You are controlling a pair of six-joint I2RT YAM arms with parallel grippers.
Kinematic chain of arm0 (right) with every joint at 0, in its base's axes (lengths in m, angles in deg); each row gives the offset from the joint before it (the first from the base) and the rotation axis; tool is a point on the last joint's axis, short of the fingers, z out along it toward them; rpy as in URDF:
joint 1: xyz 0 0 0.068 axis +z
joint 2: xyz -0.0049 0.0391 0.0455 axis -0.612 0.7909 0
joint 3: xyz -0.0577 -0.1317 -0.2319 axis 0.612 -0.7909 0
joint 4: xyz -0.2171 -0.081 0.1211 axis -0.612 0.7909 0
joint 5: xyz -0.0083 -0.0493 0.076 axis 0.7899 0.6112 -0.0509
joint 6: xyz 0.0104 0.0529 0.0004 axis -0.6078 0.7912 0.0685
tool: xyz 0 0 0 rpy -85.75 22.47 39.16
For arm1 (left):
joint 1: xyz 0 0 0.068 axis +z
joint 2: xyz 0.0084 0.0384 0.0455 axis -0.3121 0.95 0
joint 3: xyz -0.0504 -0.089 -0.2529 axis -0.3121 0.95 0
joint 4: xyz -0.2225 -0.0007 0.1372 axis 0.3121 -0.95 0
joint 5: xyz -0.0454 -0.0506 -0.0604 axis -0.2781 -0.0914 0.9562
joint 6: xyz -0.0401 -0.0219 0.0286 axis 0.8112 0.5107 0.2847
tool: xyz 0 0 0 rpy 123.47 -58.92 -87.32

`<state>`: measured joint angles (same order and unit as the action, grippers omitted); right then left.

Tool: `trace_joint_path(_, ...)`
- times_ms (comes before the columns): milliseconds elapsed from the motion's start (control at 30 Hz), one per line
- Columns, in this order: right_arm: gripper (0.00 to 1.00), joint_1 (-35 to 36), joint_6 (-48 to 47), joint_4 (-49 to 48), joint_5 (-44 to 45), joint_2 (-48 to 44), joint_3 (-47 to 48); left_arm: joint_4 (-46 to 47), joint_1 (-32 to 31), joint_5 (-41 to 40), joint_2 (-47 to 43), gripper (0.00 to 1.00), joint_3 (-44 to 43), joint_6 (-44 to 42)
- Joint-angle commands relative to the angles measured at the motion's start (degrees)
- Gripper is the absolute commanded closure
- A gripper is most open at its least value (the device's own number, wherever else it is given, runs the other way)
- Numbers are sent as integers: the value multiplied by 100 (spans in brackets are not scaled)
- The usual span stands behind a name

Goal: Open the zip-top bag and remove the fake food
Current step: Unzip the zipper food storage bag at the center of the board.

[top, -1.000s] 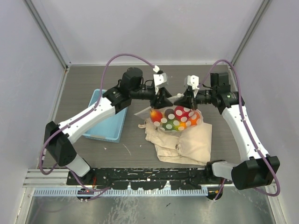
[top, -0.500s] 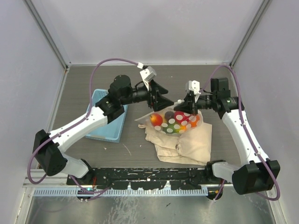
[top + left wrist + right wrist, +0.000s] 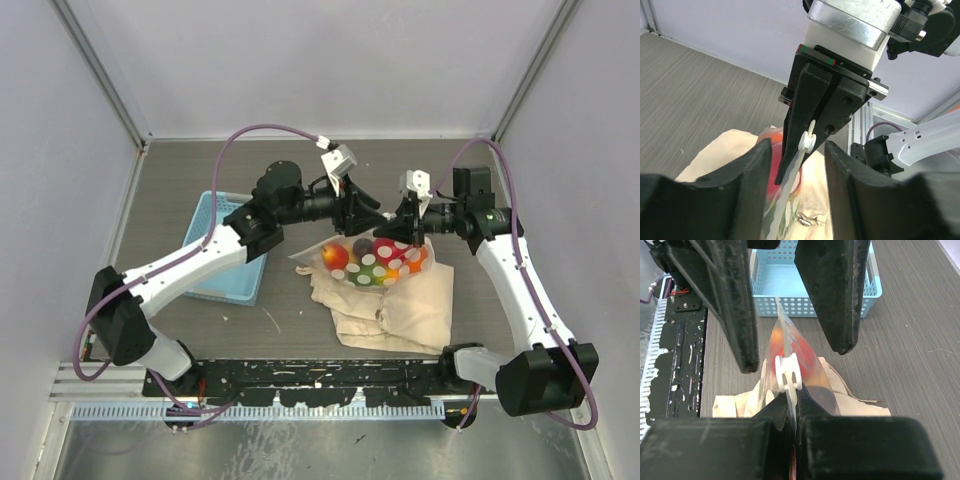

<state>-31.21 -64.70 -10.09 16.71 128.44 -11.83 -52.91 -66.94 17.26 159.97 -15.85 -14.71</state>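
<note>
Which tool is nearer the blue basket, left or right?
Left. The left tool is open at the mouth of the zip-top bag, between the blue basket and the right tool; the right tool, shut on the bag's edge, sits farther from the basket.

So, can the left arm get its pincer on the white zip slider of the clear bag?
Probably yes. The left pincer is open with a finger on each side of the slider, and nothing stands between. The right pincer, shut on the bag just beside it, leaves little room.
</note>
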Motion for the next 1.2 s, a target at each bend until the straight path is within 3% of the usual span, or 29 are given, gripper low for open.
trace_joint_path(0, 99, -11, 105, -178, -231, 30, 68, 244, -54, -5, 65, 61, -356, 45)
trace_joint_path(100, 99, -11, 99, -177, -224, 28, 69, 183, -57, 24, 187, 66, -471, 90)
trace_joint_path(333, 99, -19, 124, -164, -224, 81, 76, 165, -110, 223, 270, 64, -551, 92)
trace_joint_path(500, 99, -25, 116, -160, -207, 85, 72, 130, -113, 352, 308, 83, -583, 69)
trace_joint_path(633, 99, -38, 111, -159, -216, 86, 65, 53, -109, 424, 292, 88, -600, 13)
trace_joint_path(733, 99, -46, 118, -158, -222, 90, 68, -111, -108, 459, 255, 100, -613, -141)
trace_joint_path(1167, 99, -212, 158, -160, -470, 54, 68, -1002, -85, 167, 8, 100, -662, -1073)
